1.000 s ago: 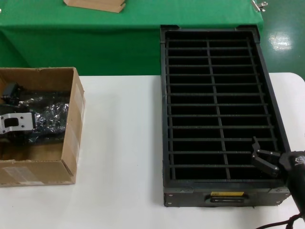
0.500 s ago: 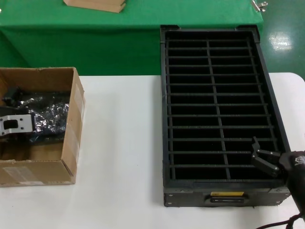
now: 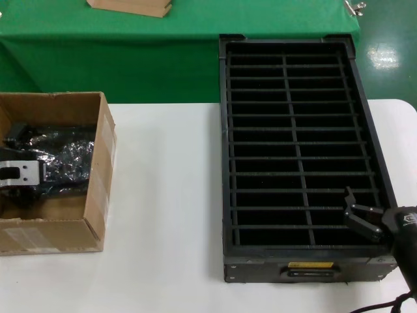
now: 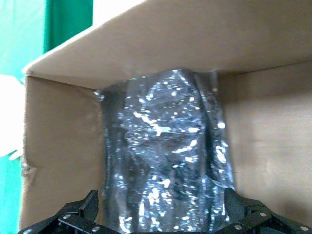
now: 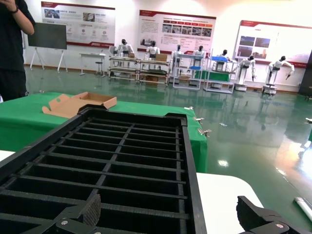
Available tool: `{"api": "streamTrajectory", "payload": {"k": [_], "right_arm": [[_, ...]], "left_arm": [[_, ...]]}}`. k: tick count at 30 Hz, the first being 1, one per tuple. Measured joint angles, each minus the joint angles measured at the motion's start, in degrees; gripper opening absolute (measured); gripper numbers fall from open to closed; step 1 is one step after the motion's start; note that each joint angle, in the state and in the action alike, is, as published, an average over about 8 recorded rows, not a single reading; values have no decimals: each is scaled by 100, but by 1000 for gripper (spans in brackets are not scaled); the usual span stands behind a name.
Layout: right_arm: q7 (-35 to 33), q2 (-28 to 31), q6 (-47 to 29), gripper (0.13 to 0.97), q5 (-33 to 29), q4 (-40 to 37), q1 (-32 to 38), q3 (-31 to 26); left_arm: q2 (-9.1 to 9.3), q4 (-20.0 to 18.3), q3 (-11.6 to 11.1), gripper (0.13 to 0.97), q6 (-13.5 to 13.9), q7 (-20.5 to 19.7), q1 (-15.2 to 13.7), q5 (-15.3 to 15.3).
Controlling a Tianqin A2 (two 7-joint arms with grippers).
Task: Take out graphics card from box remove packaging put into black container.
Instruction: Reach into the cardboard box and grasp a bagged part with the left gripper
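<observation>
crinkled bag [image 4: 168, 156] hides its contents; box [image 3: 78, 228] cut off at edge.

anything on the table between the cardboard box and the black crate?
Nothing: head view shows bare white table between the box and the black container.

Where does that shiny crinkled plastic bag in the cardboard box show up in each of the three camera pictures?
Head view: the shiny crinkled dark plastic bag lies inside the brown cardboard box at left.
Left wrist view: the bag fills the centre, just beyond the left end effector.
Right wrist view: not in it.
Shared landmark: the box's cardboard walls.
</observation>
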Motion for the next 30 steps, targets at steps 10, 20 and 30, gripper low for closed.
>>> {"api": "streamTrajectory", "payload": {"k": [10,20,30], "right_arm": [[0,0,0,966,0,0,0,0],[0,0,0,966,0,0,0,0],[0,0,0,966,0,0,0,0]], "left_arm": [[69,85,-12,936,-171,65,54,86],[216,164,-210,965,-591,220,120,-40],[312,209,-481,966,-993,471,154,-257]]}}
